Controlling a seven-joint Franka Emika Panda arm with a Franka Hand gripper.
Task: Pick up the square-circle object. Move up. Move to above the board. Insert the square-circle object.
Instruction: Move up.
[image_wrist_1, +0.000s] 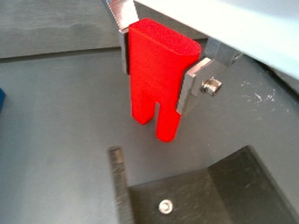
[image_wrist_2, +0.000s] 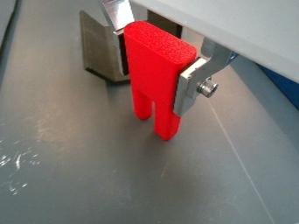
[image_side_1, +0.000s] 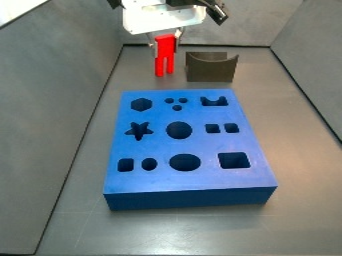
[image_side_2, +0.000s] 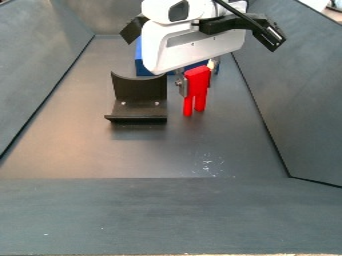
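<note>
My gripper (image_wrist_1: 158, 74) is shut on the square-circle object (image_wrist_1: 152, 96), a bright red upright block with two short legs split by a slot. The silver fingers (image_wrist_1: 197, 83) clamp its upper part on both sides, as both wrist views show (image_wrist_2: 152, 66). In a side view the gripper (image_side_1: 167, 20) holds the block (image_side_1: 166, 55) beyond the far edge of the blue board (image_side_1: 201, 185). The legs hang close to the grey floor; I cannot tell whether they touch it. In a side view the block (image_side_2: 197, 90) hangs under the gripper (image_side_2: 195, 70).
The dark fixture (image_side_1: 210, 66) stands on the floor beside the block, close to it (image_side_2: 136, 100), and shows in both wrist views (image_wrist_1: 222, 188) (image_wrist_2: 103, 48). Grey sloping walls (image_side_1: 74, 90) enclose the floor on the sides.
</note>
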